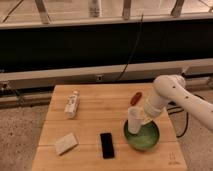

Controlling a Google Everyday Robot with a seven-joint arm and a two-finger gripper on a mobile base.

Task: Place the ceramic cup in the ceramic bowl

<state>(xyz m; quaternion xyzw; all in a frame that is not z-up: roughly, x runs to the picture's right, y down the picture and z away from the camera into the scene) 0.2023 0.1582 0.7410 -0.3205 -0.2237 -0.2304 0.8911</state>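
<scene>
the gripper [140,118] hangs over the bowl's [148,141] left rim. it is clamped on the cup [134,121], which is upright above the bowl.

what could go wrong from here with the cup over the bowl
1. The ceramic cup is held over the far-left part of the ceramic bowl, not over its centre, so a release here might tip it out onto the table.
2. Both look ceramic, so a hard drop could chip them.
3. The gripper is over the left part of the bowl, and pulling away sideways might nudge it toward the black phone.
</scene>
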